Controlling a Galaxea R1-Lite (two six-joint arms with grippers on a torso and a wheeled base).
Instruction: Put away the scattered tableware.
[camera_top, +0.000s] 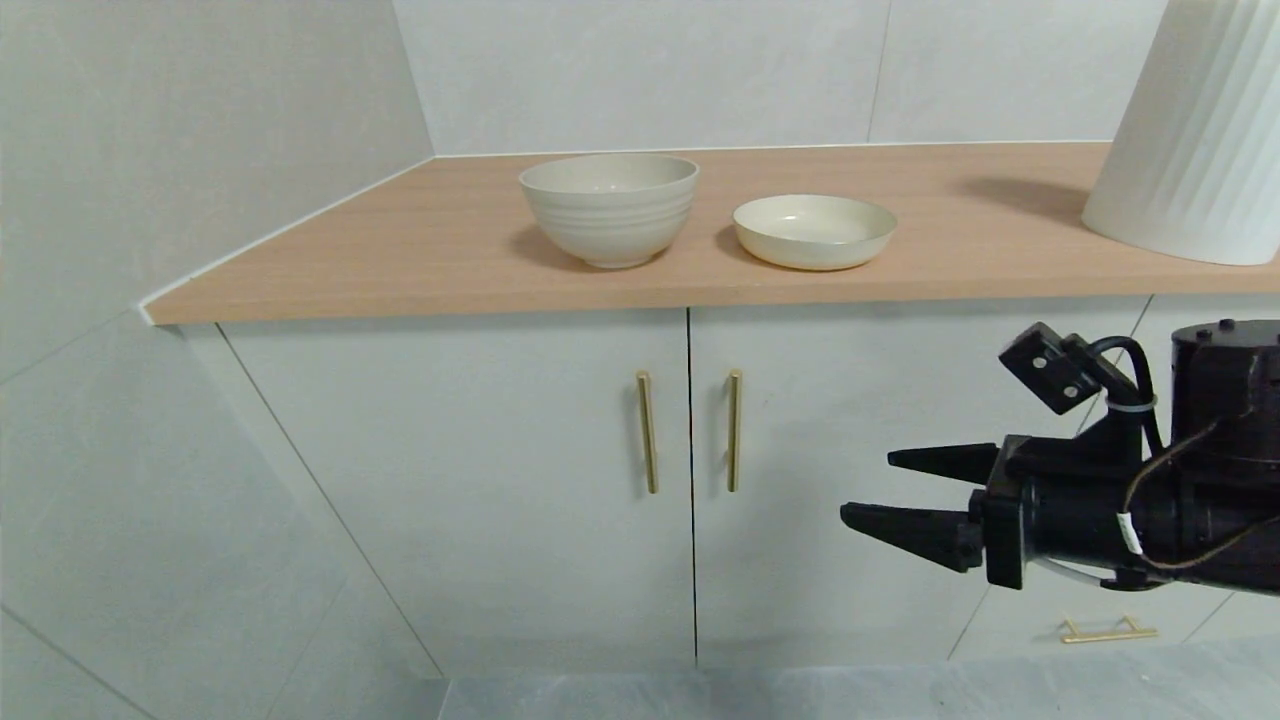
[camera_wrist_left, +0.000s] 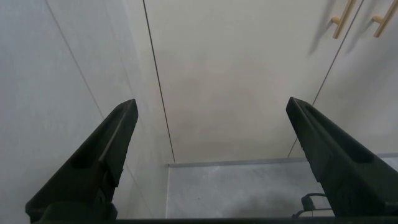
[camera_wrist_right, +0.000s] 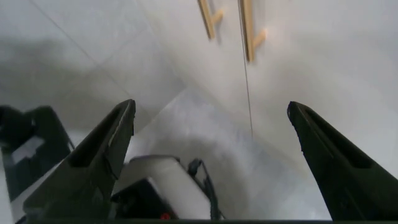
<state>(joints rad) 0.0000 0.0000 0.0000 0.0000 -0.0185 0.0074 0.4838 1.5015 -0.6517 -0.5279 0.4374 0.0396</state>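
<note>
A deep cream bowl (camera_top: 609, 207) with ribbed sides stands on the wooden countertop (camera_top: 420, 250). To its right lies a shallow cream dish (camera_top: 814, 230). Below the counter, at the right, my right gripper (camera_top: 880, 490) hangs open in front of the right cabinet door (camera_top: 850, 430), pointing left toward the two brass handles (camera_top: 690, 430), with nothing between its fingers. In the right wrist view the open right gripper (camera_wrist_right: 211, 112) frames the brass handles (camera_wrist_right: 233, 25). My left gripper (camera_wrist_left: 211, 112) is open and empty, low before the left cabinet door (camera_wrist_left: 236, 81) near the floor.
A tall white ribbed vessel (camera_top: 1200, 130) stands at the counter's right end. Tiled walls close the left side and back. A small brass drawer pull (camera_top: 1105, 632) sits low at the right. Grey floor (camera_top: 800, 695) runs below the cabinets.
</note>
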